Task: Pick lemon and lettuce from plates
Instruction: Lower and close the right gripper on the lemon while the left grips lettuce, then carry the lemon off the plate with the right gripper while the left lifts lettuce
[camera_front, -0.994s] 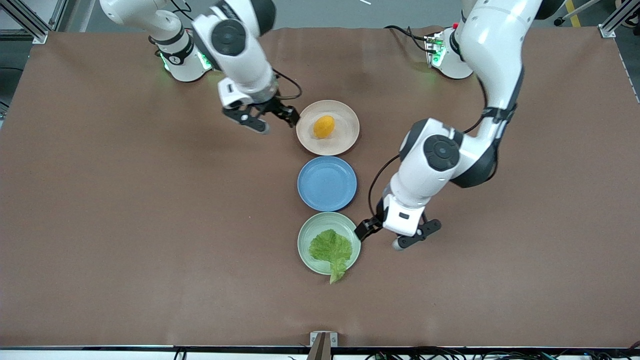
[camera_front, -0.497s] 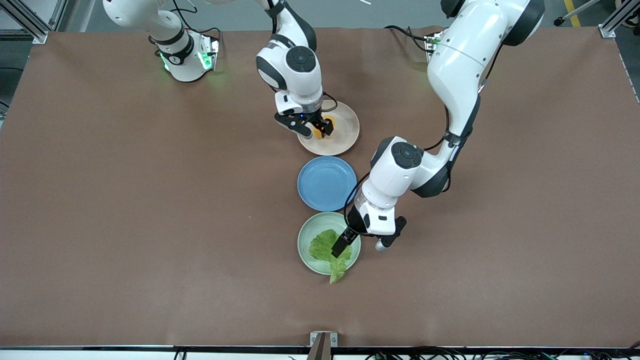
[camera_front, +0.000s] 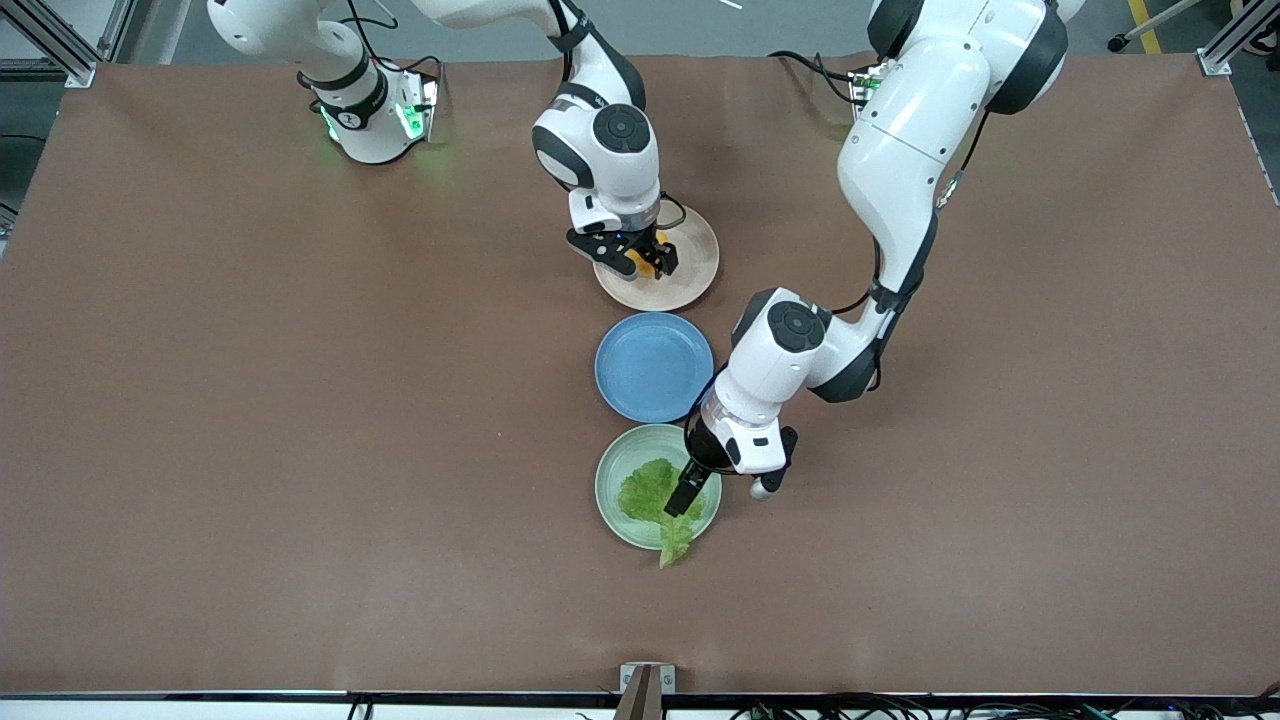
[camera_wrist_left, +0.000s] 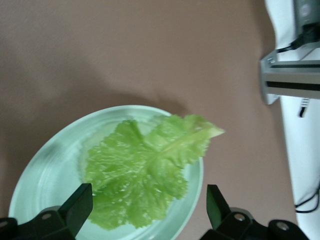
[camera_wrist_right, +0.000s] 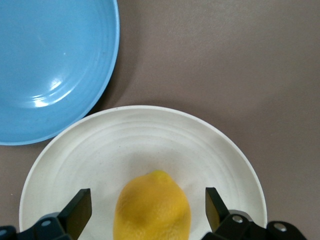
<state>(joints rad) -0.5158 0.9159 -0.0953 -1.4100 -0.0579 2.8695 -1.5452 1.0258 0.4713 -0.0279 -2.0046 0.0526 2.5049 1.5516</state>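
The yellow-orange lemon (camera_front: 647, 263) lies on the pale beige plate (camera_front: 692, 272). My right gripper (camera_front: 640, 260) is open and low over this plate, one finger on each side of the lemon (camera_wrist_right: 152, 210) with gaps to it. The green lettuce (camera_front: 648, 495) lies on the mint plate (camera_front: 618, 462), its stem hanging over the rim nearest the front camera. My left gripper (camera_front: 723, 492) is open over that plate's edge toward the left arm's end. In the left wrist view its fingers (camera_wrist_left: 80, 205) straddle the lettuce (camera_wrist_left: 145, 170) and the mint plate's rim (camera_wrist_left: 50, 160).
An empty blue plate (camera_front: 655, 367) sits between the two plates and also shows in the right wrist view (camera_wrist_right: 45, 65). The brown table mat (camera_front: 300, 420) spreads wide on both sides. A metal bracket (camera_front: 645, 680) stands at the table's front edge.
Both arms have come from beside their plates to over them. The right gripper now brackets the lemon. The left gripper has come in over the lettuce's edge.
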